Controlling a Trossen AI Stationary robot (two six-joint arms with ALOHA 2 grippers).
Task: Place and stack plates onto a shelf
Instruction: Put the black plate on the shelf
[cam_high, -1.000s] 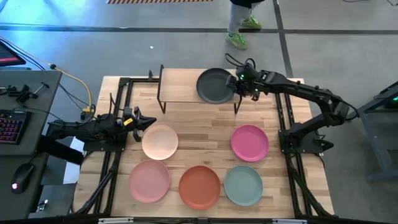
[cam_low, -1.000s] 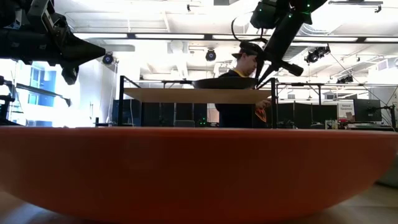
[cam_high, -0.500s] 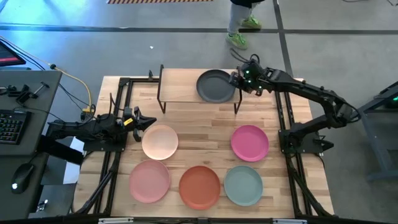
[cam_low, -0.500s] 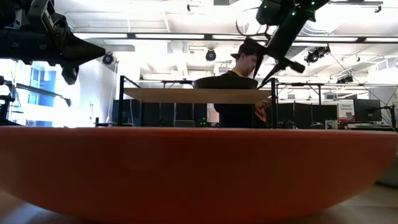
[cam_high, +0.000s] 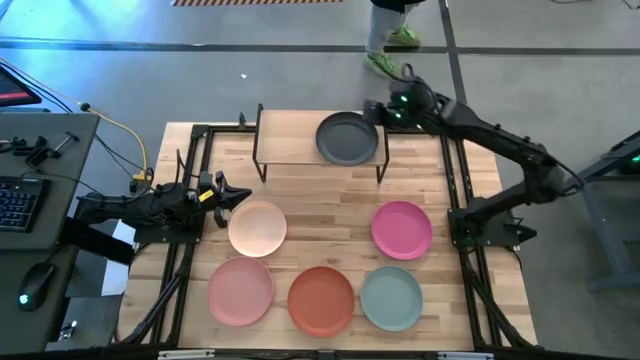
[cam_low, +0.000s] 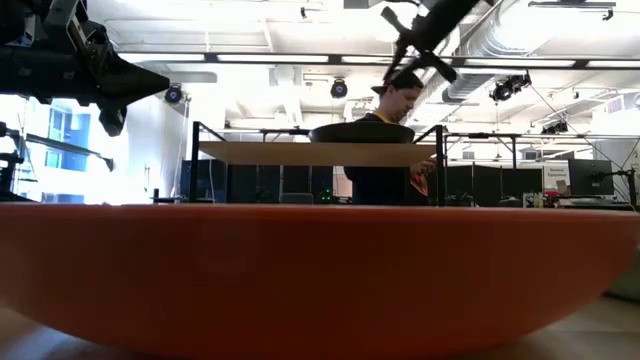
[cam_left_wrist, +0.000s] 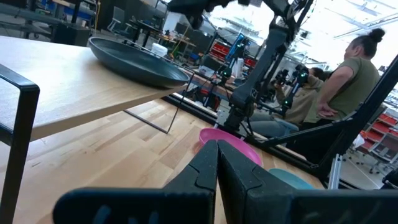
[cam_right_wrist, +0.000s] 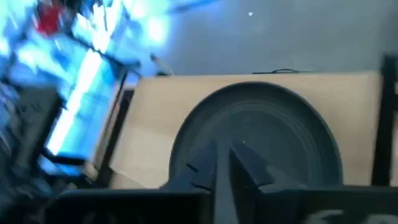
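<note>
Nearest me, five plates lie flat on the slatted tabletop (cam_high: 300, 190), orange-red (cam_high: 321, 299), pale teal (cam_high: 391, 297), pale pink (cam_high: 241, 290), cream (cam_high: 257, 227) and magenta (cam_high: 401, 228), and my left gripper (cam_high: 228, 192), fingers pressed together, hovers just beside the cream plate. Beyond them the dark grey plate (cam_high: 347, 138) sits flat on the right half of the shelf (cam_high: 288, 138), free of my right gripper (cam_high: 373, 110), which hangs above its far-right edge with fingers that look pressed together, though the wrist view is blurred. To do this well, I should lift the right arm clear of the shelf before swinging toward the magenta plate, so I do not nudge the grey one.
</note>
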